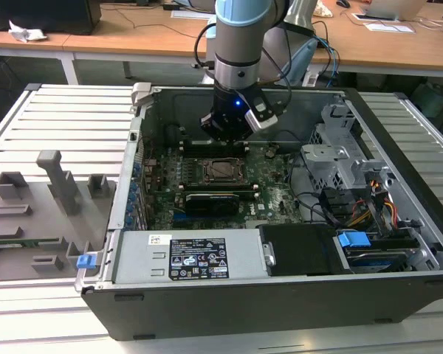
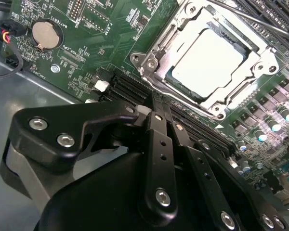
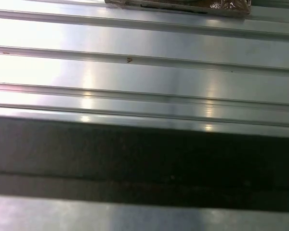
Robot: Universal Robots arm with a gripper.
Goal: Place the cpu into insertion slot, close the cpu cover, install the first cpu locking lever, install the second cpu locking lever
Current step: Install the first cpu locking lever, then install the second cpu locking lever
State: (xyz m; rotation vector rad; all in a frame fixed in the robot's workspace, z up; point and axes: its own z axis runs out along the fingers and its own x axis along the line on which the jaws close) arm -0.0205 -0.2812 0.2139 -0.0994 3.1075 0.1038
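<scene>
Nearest us in the exterior view is the open black-and-grey metal computer case (image 1: 207, 310), lying on its side on a ribbed aluminium table (image 1: 66, 118). Along its near edge we see a grey power supply box (image 1: 188, 258) with a white-and-black label, and a black drive bay (image 1: 301, 251) beside it with a blue plastic clip (image 1: 354, 239).

Next down in size: the green motherboard (image 1: 269, 195) on the case floor. We see the grey-and-blue robot arm (image 1: 240, 44) coming down over its far side, black gripper (image 1: 223, 131) hanging just above the board, behind the socket. In the second wrist view the gripper's two black fingers (image 2: 159, 144) lie pressed together, nothing between them.

On the exterior view's left, grey plastic fixture blocks (image 1: 55, 181) stand on the table, right beside the case.

The square insertion slot (image 1: 223, 169) sits mid-board. In the second wrist view the silver-beige square cpu (image 2: 207, 60) is seated in it, and the silver-grey metal cpu cover (image 2: 156, 50) frame lies flat around the chip, which shows through its window. A round silver coin battery (image 2: 45, 33) sits in a black holder, well apart from the socket.
</scene>
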